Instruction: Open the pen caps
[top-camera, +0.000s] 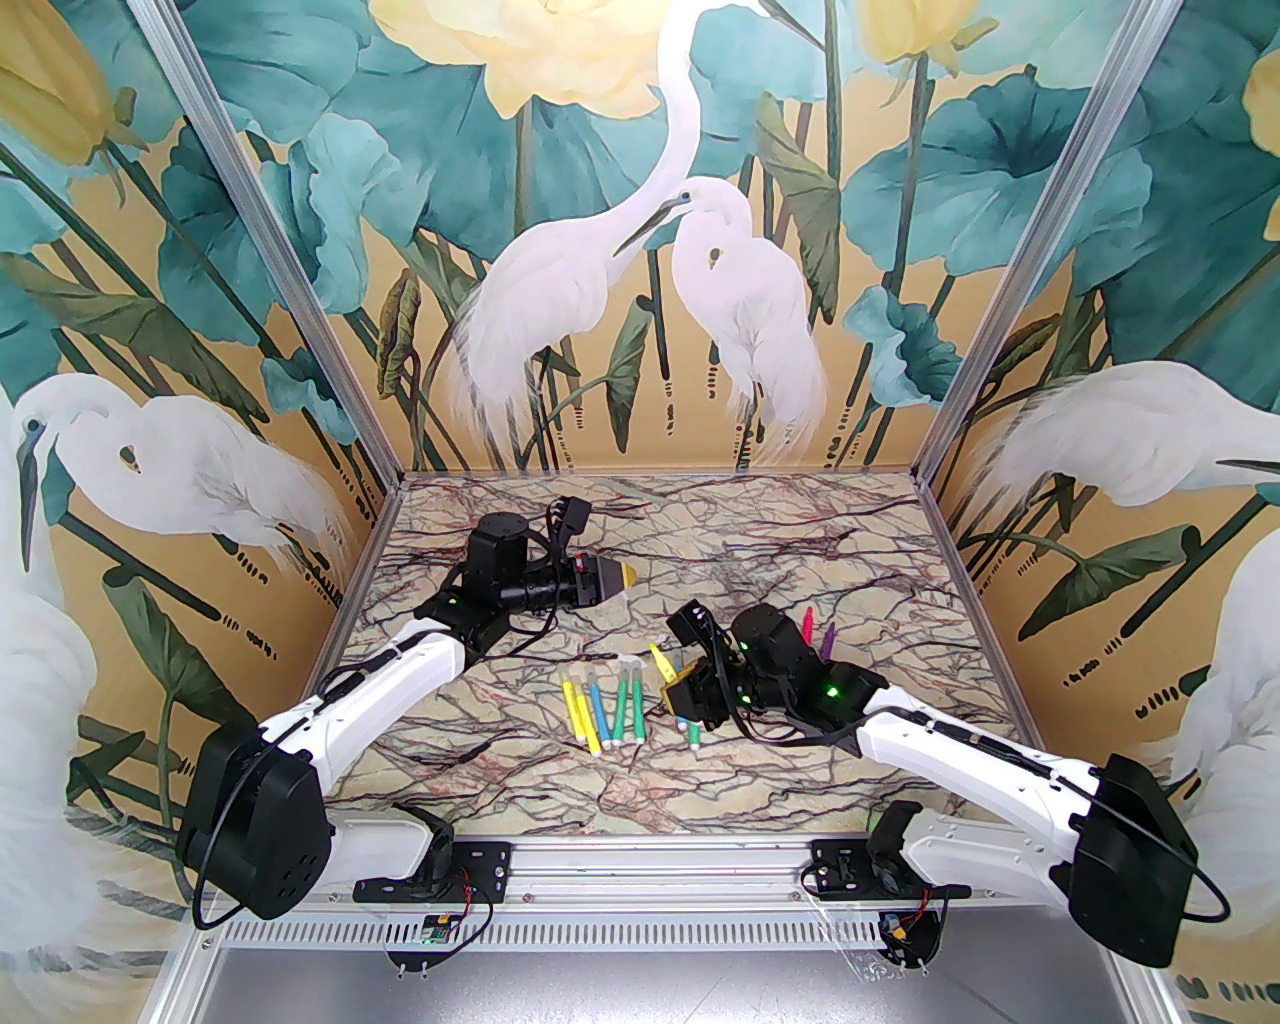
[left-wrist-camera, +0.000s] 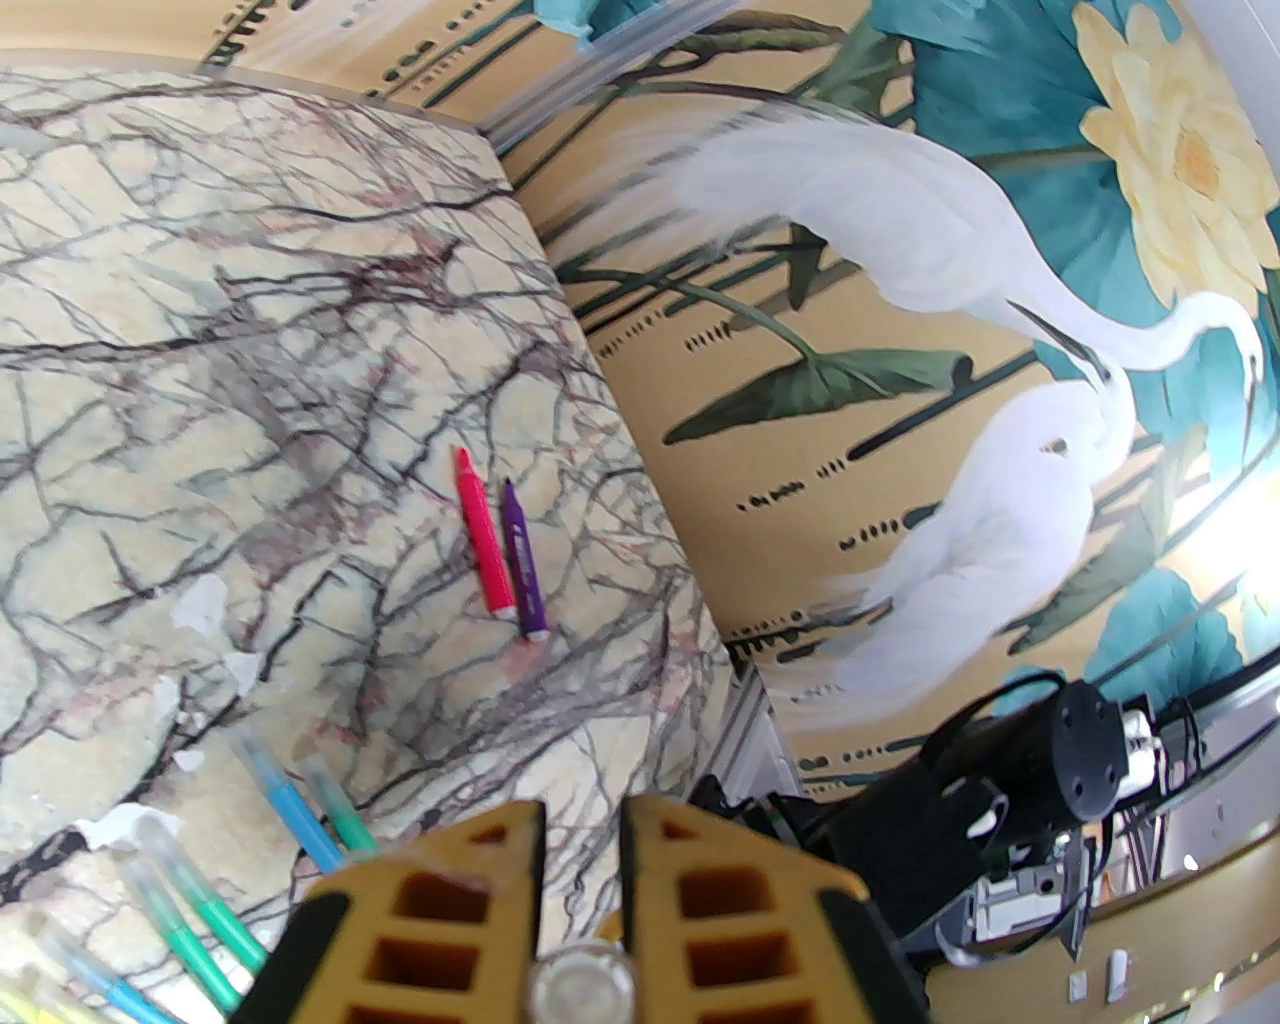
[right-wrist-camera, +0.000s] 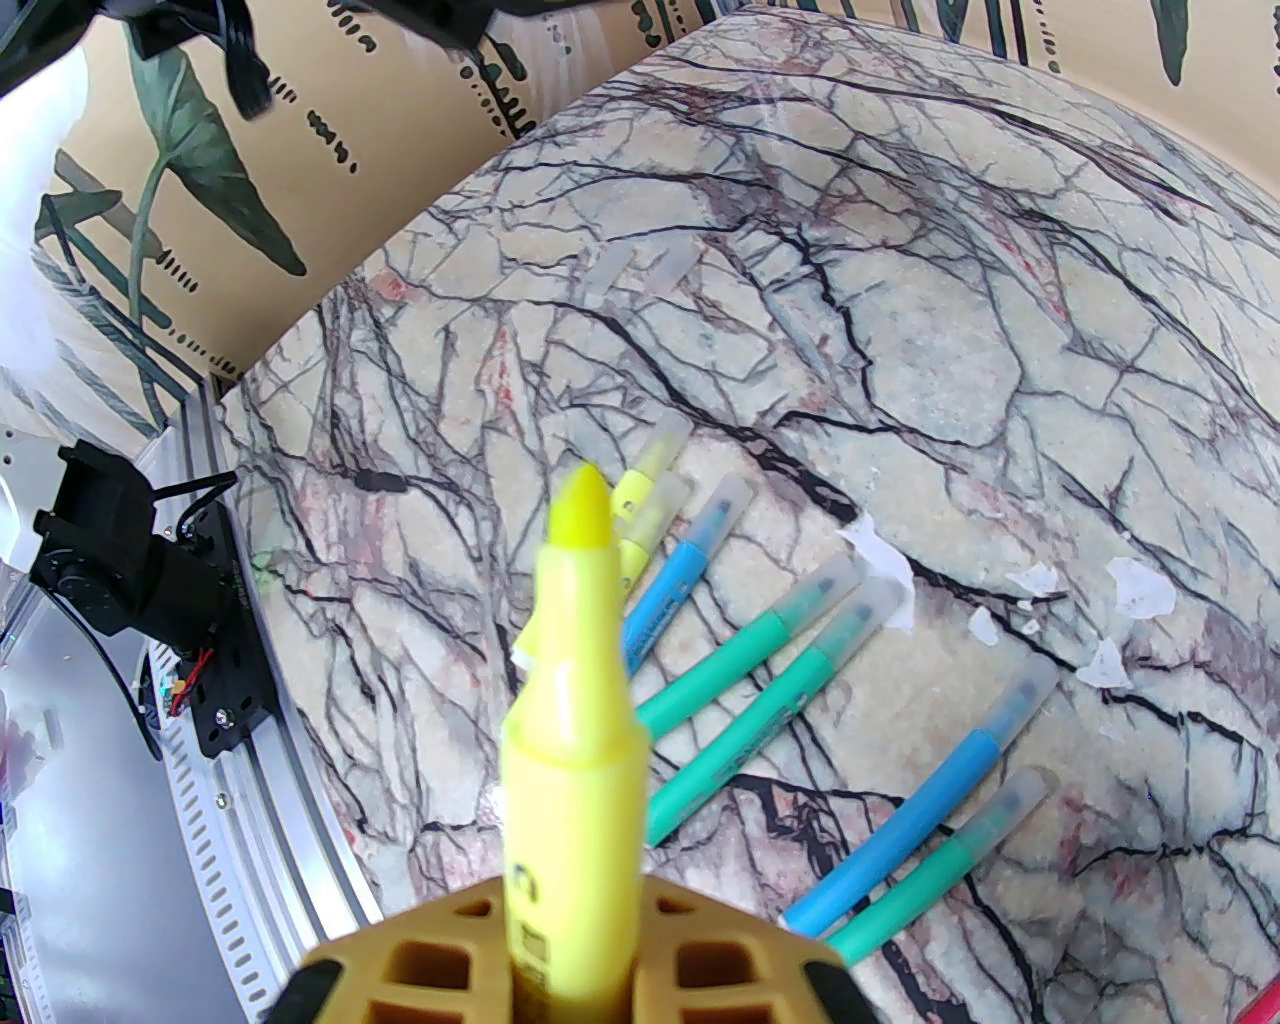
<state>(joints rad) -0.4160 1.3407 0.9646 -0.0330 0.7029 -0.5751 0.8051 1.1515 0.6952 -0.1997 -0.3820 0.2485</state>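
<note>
Straight out of my right gripper (right-wrist-camera: 575, 950) points the pinched, uncapped yellow marker pen (right-wrist-camera: 575, 720). My left gripper (left-wrist-camera: 583, 825) pinches a small clear plastic cap (left-wrist-camera: 583, 985).

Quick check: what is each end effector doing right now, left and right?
Left end effector: closed on a clear pen cap.
Right end effector: closed on the uncapped yellow pen.

High rear camera overlooks table (top-camera: 520, 770); close wrist cameras share the pens (right-wrist-camera: 745, 655).
</note>
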